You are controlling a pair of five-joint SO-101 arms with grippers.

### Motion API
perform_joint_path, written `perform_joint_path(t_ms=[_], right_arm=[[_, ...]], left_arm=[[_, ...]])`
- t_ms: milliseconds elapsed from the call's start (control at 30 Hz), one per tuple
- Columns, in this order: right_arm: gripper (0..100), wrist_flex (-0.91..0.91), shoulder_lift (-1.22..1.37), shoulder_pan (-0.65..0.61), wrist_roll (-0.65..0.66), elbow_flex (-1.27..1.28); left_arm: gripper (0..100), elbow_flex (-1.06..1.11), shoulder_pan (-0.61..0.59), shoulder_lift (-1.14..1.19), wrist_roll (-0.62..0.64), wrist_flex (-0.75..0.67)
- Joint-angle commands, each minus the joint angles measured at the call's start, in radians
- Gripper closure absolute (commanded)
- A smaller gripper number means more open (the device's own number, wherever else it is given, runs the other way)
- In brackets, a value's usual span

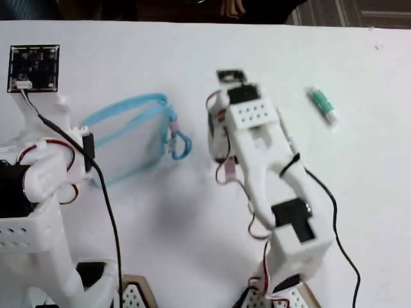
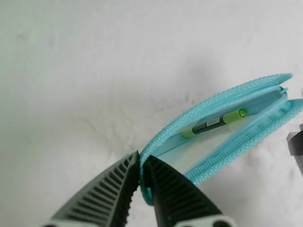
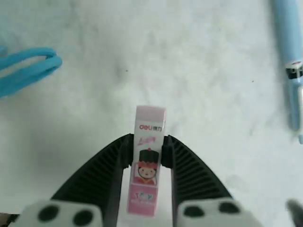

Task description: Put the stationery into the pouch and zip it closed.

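1. While the left gripper [image 2: 140, 160] has its fingers pinched on one end of the pouch [image 2: 203, 106] rim, the pouch is held upright toward the left edge of the desk [image 1: 192, 244], mouth gaping. A green pen [image 2: 218, 122] is already inside.
2. Right gripper [image 3: 147, 142], near the middle of the desk just beside the pouch's strap loop [image 3: 28, 68]: fingers clamped on a pink eraser [image 3: 150, 124] across its narrow sides, one end poking out past the tips.
3. Eraser, as judged: light, firm, sleeve a bit slick. The mid-body hold looks secure, and the free end gives something to steer into the mouth.
4. Pouch, as judged: soft, floppy fabric whose mouth would likely sag shut if let go. A pinch at the rim end suits it. Zipping probably wants one end anchored and the pull taken at the loop end.
5. Loose items: a blue pen [image 3: 289, 47] near the right gripper, and a green-and-white stick [image 1: 323, 106] toward the far right corner.
6. Both look slim, smooth and likely to roll, so take them across mid-barrel.
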Motion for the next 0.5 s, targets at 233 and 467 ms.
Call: perform_joint_path(t_ms=[233,467], right_arm=[[98.1,-0.65,-0.245,-0.139,0.006,0.663],[71.7,-0.619,-0.254,-0.156,0.006,0.672]], left_arm=[[98,-0.002,-0.008,-0.005,-0.015,-0.005],[98,-0.002,-0.008,-0.005,-0.017,-0.005]])
